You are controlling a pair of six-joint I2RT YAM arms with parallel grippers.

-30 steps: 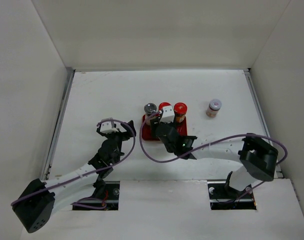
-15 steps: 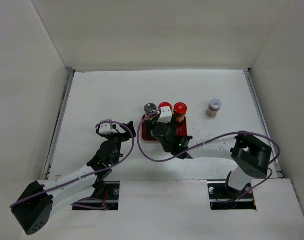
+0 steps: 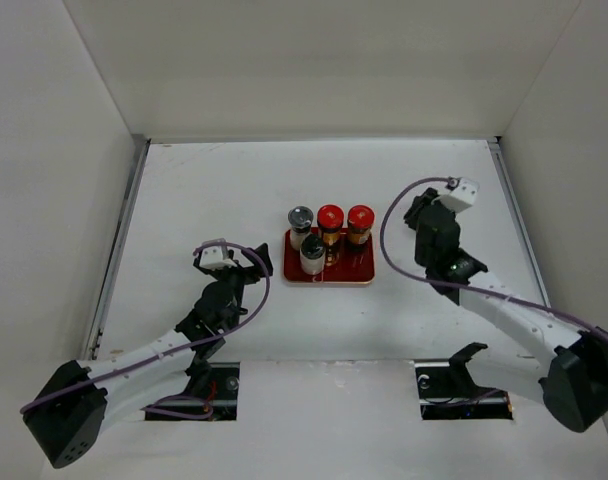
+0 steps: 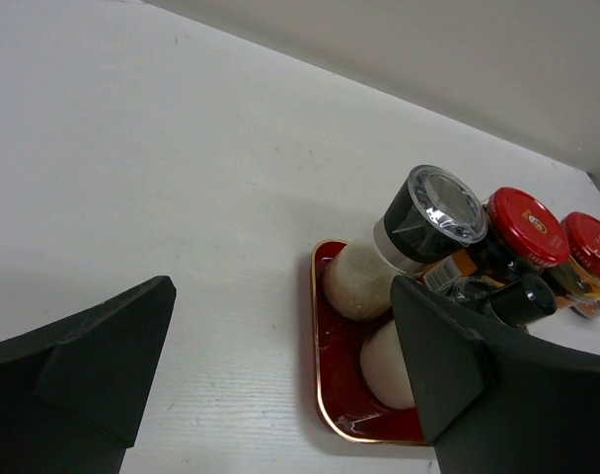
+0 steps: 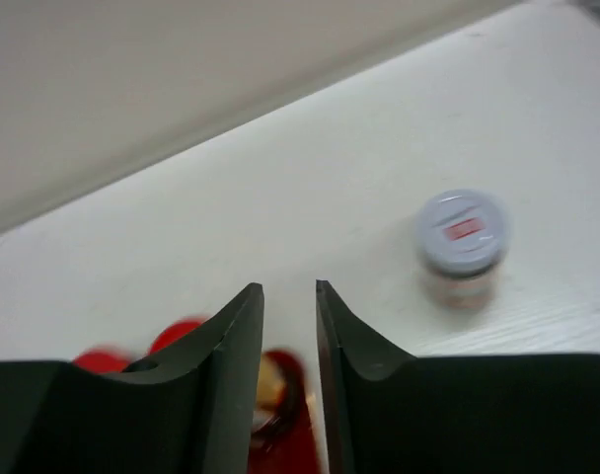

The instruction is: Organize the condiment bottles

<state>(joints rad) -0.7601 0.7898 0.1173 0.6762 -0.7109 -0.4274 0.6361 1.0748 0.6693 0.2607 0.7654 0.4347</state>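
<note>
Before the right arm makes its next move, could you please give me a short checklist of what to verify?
1. Both shakers and both red-capped bottles upright on the red tray: ok.
2. Grey-lidded jar on the tray: not ok, it stands on the table.
3. Left gripper open, empty: ok.
4. Right gripper open for a grasp: not ok, only part open and empty.
5. Jar centred ahead of the right gripper: not ok, off to one side in the wrist view.

Tray [image 3: 356, 270] on the table [image 3: 204, 190] holds a back shaker [image 3: 301, 220] with a front shaker [image 3: 312, 256] just before it at the left end, a middle bottle [image 3: 330, 220] and a right bottle [image 3: 360, 221] beside the back shaker in the back row, and a jar [image 5: 461, 235] stands on the table apart to the tray's right.
</note>
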